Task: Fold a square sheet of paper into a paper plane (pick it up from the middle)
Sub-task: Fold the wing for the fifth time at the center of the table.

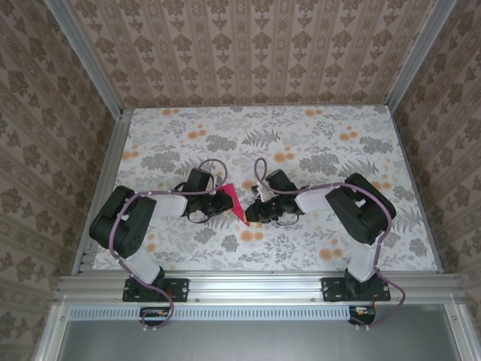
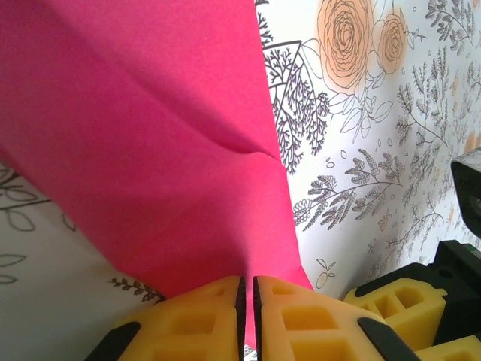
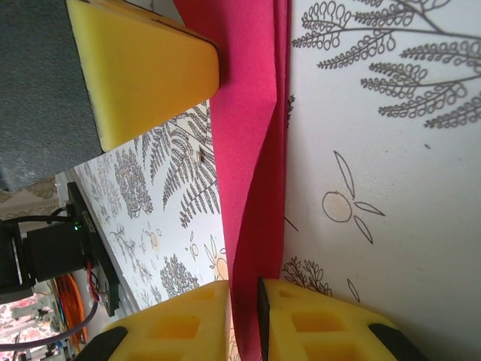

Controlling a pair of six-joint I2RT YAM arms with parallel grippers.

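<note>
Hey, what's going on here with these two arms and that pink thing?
Two robot arms are working a pink paper between them at the middle of the flowered table. The left gripper is shut on one edge of it, and the right gripper is slightly open around it on the opposite side, close by. The paper is creased and folded over on itself, but it is not a plane shape yet.

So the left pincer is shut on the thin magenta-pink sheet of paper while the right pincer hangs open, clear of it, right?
Not quite: the right pincer is not clear of it. The right wrist view shows it slightly open around the thin magenta-pink sheet of paper. The left pincer is shut on it, as you said.
</note>
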